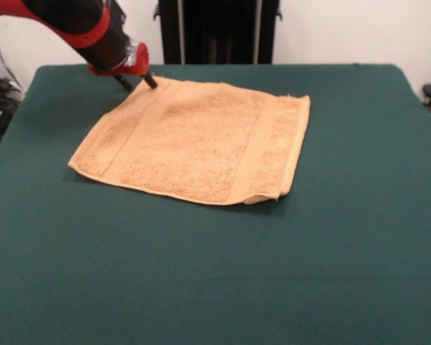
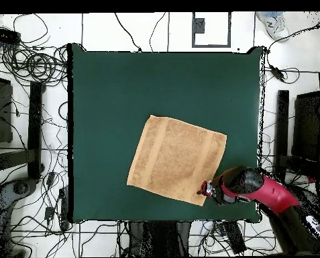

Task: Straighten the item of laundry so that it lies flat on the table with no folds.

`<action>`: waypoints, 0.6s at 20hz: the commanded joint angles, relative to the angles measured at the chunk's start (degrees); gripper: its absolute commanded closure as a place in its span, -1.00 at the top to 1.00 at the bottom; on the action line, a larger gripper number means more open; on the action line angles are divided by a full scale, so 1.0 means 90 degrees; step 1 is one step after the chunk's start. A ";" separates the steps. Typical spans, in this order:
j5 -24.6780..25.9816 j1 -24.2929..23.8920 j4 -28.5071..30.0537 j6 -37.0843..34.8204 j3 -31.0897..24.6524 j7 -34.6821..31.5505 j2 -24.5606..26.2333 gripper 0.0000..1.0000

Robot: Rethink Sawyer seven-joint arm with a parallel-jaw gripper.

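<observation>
Nearest you in the front view lies bare green table (image 1: 215, 287), with nothing on it ahead of the towel.

1. Tool. Locate the gripper (image 1: 138, 80) at the towel's far corner, on the left of the front view. Two dark tips reach down to the cloth's edge there. You can tell from the front view that they are parted, not closed or pinching fabric.

2. Work item. Note that the towel (image 1: 194, 144) sits roughly mid-table, turned at an angle to the table edges, and close to the bottom rim at one corner in the overhead view.

3. Progress. Judge the task as nearly complete. The towel is spread as a single layer, and both border bands run straight. One defect remains: the near right corner (image 1: 262, 196) appears slightly curled or doubled under. Expect only that corner to need pulling out, then the arm to withdraw.

4. Count. Confirm one towel, one table, one arm with one gripper. No other laundry appears on the table.
</observation>
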State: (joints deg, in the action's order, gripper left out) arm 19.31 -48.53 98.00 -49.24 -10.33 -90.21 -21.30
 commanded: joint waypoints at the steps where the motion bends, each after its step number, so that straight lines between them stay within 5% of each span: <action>1: 0.0022 0.0233 -0.0263 -0.0081 -0.0335 -0.0034 0.0531 1.00; 12: -0.0082 0.0167 -0.0074 0.0508 -0.0355 -0.0366 0.0498 1.00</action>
State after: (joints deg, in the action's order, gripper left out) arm 19.29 -48.80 98.00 -49.26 -10.34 -90.21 -21.24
